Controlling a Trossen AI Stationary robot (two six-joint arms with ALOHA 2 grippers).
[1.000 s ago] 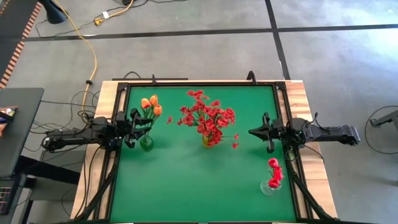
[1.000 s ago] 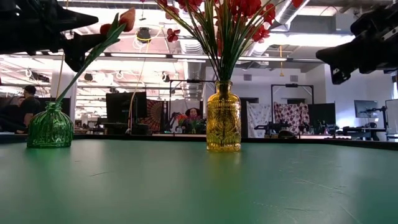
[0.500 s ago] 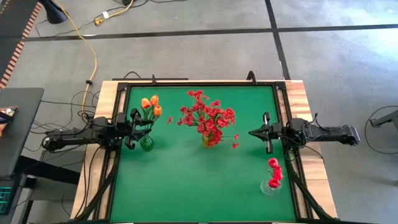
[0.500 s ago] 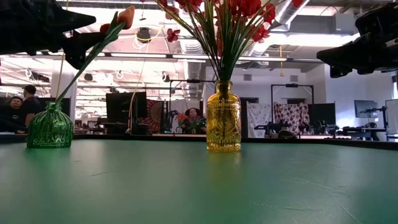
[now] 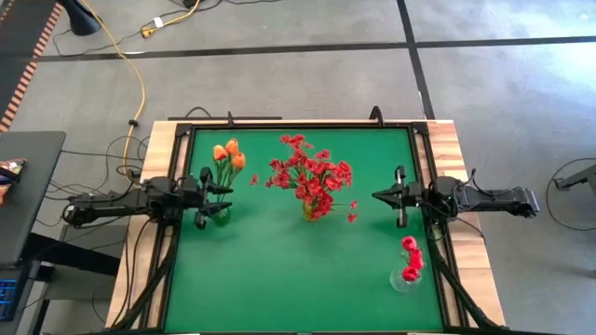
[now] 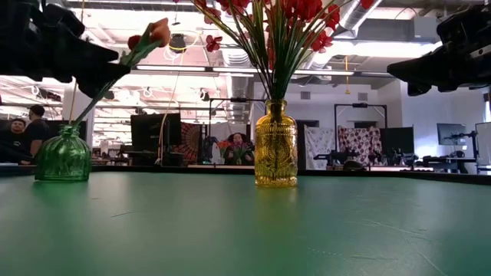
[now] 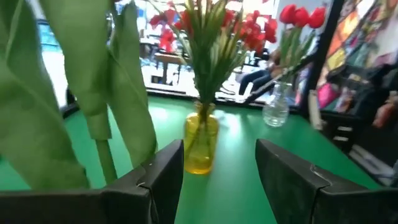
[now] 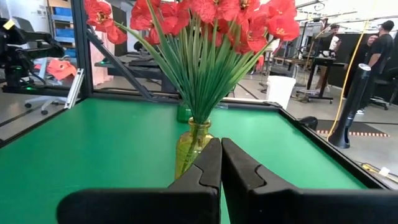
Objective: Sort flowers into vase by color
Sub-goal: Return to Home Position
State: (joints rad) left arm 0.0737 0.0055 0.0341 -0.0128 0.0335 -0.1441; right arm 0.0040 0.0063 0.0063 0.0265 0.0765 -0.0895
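Three orange tulips (image 5: 229,154) stand with their stems in the green vase (image 5: 220,216) near the table's left edge, leaning toward the far edge. My left gripper (image 5: 216,195) hovers open just left of those stems; in its wrist view the green leaves (image 7: 93,81) stand outside one finger (image 7: 161,174). The bunch of small red blossoms (image 5: 310,174) stands in the yellow vase (image 6: 275,149) mid-table. Red-pink buds (image 5: 410,251) stand in a clear vase (image 5: 404,277) at the near right. My right gripper (image 5: 375,196) is shut in the air, right of the yellow vase. My left gripper (image 7: 217,155) is open and level, coming from the table's left. The tulips' stems (image 7: 102,149) and leaves lie along the outer side of one finger, not between the two. I cannot tell whether they touch it.
The green tabletop (image 5: 279,279) is framed by a dark rail (image 5: 298,124) and wooden edges. Bare green surface lies in front of the vases. People and desks show in the room beyond the far edge (image 6: 15,134).
My left gripper has come down a little, still beside the orange tulips. The tulips have stayed in the green vase, and their heads have shifted slightly. My right arm has kept still.
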